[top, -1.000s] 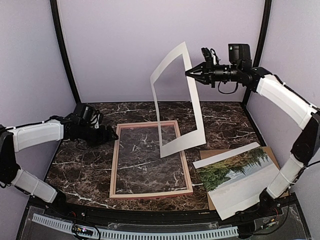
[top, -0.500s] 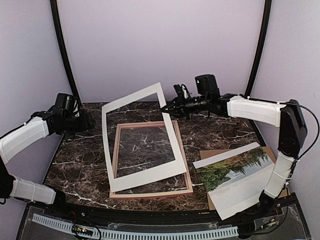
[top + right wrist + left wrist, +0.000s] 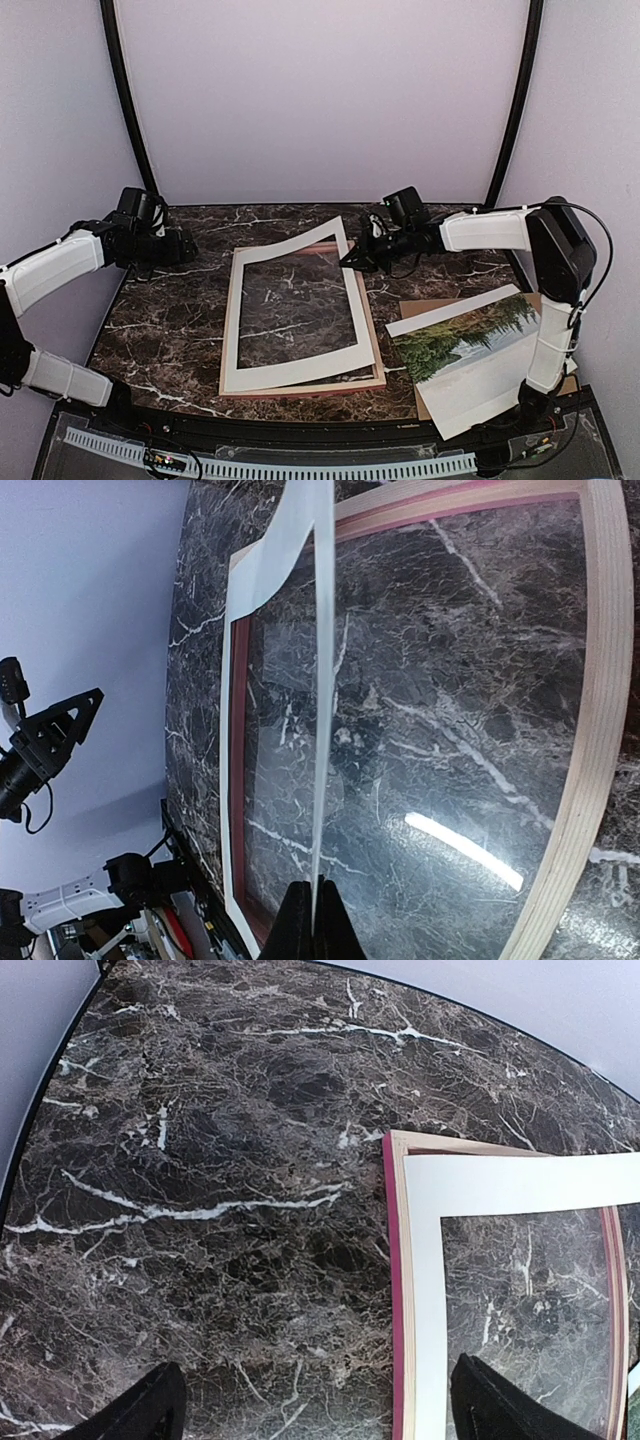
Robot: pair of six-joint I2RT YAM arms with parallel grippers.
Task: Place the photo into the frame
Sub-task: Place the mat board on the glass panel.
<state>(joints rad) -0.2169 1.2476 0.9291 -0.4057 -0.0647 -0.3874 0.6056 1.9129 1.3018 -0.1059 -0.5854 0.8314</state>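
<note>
The pink-red frame [image 3: 377,362] lies flat at the table's middle. A white mat board [image 3: 233,320] lies over it, slightly skewed, its far right corner lifted. My right gripper [image 3: 348,259] is shut on that corner; in the right wrist view the fingers [image 3: 295,925] pinch the mat's thin edge [image 3: 322,680] above the frame's pale rail [image 3: 590,680]. The photo [image 3: 470,345] lies at the right, apart from both grippers. My left gripper [image 3: 190,247] is open and empty, left of the frame; its wrist view shows the frame's corner [image 3: 392,1260] and the mat [image 3: 425,1290] between the spread fingertips [image 3: 150,1410].
A plain brown backing board [image 3: 548,305] lies under the photo at the right front. The table is dark marble [image 3: 160,320]. Purple walls and black corner poles [image 3: 130,110] close in the back and sides.
My right gripper has brought the mat down from upright in the air to nearly flat on the frame. My left arm has drawn back to the left.
</note>
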